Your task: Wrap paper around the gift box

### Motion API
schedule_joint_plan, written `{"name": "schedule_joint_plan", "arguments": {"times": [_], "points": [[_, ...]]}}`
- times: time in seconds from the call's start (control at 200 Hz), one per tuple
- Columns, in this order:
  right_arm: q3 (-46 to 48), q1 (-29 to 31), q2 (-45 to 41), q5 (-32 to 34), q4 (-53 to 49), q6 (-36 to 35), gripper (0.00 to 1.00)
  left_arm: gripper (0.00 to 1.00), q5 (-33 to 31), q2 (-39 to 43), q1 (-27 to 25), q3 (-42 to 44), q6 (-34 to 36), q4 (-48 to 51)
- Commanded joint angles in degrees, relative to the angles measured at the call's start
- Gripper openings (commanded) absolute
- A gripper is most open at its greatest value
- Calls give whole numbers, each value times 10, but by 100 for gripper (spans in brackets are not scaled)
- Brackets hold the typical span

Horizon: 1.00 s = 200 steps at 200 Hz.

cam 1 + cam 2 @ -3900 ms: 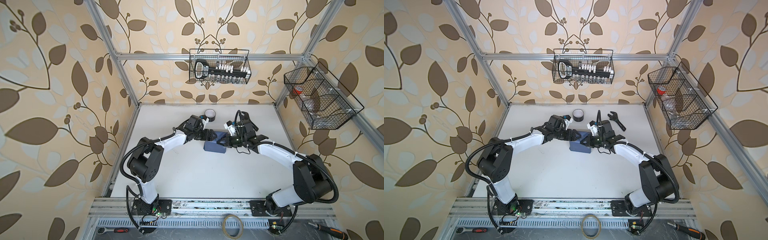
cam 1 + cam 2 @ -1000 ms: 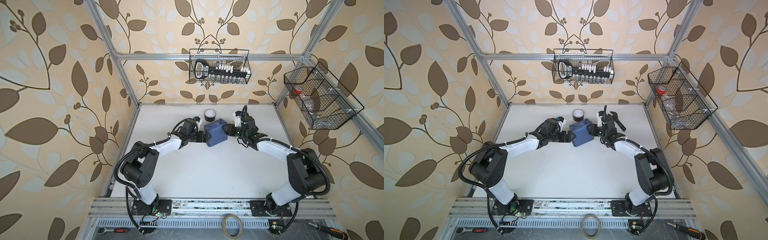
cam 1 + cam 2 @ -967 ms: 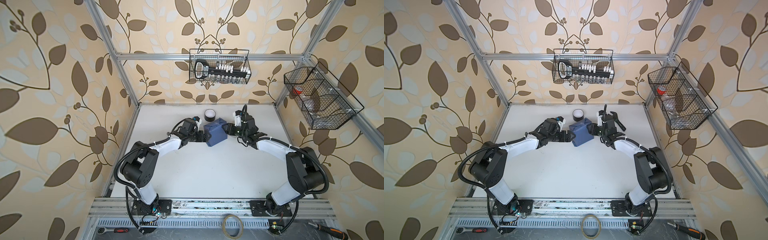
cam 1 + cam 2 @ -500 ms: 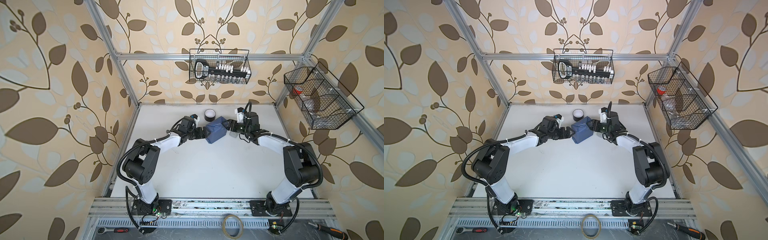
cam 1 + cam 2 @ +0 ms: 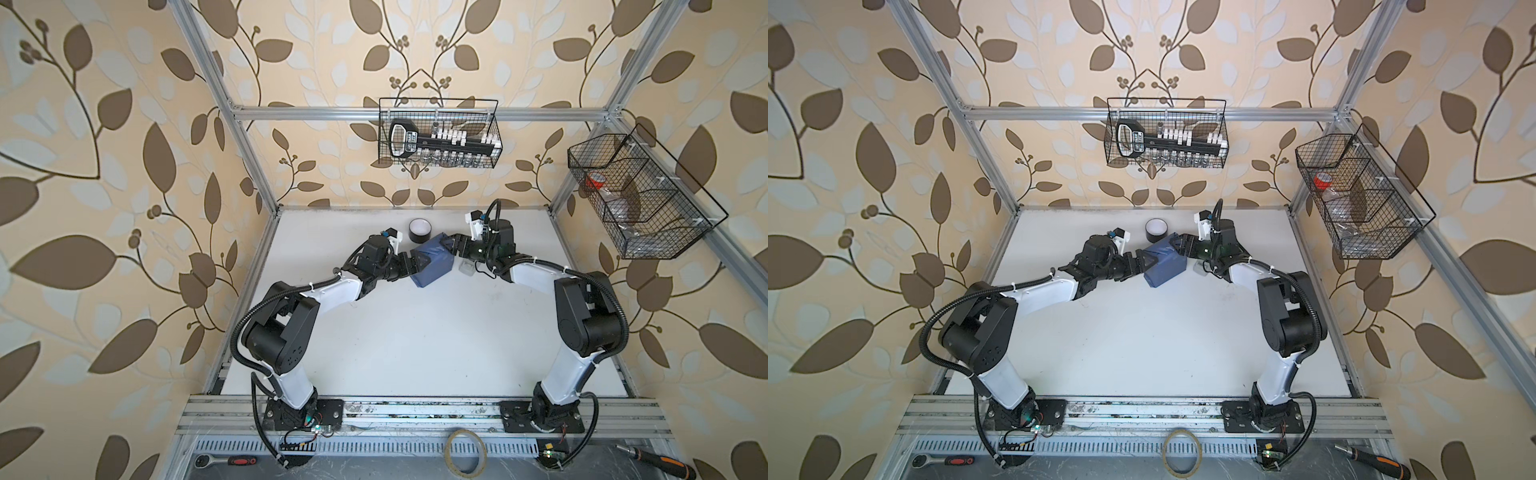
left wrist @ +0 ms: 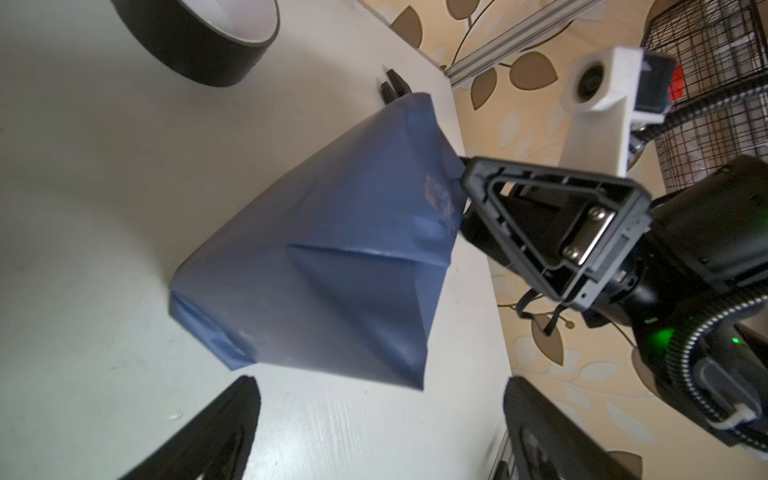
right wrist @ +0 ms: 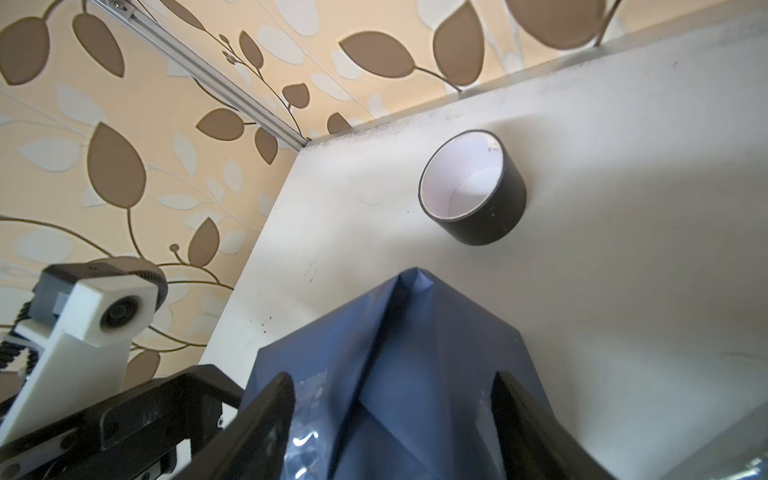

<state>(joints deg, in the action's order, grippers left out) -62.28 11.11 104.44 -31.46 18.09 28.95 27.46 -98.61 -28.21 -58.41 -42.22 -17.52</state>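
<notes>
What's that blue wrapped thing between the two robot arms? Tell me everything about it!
It's slate-blue paper wrapped round the box, which is hidden inside. The paper looks thin and smooth, folded into pointed flaps, with shiny clear tape patches. It sits near the back of the white table, close to a black tape roll. The right gripper, fingers spread, straddles one end; the open left gripper is short of the other.

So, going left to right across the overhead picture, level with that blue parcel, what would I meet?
left tool → paper-wrapped gift box → right tool → wire basket on the side wall.
</notes>
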Motion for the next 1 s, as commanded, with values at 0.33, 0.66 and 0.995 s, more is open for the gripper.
{"name": "schedule_joint_plan", "arguments": {"times": [0.33,0.66,0.995], "points": [[172,37,-102,-36,124,100,67,88,38,40,-5,42,-39,-51],[322,87,-261,38,106,126,72,90,-4,182,-17,164,-23,-4],[286,91,-280,74,7,38,75,93,-36,189,-10,109,88,121]]}}
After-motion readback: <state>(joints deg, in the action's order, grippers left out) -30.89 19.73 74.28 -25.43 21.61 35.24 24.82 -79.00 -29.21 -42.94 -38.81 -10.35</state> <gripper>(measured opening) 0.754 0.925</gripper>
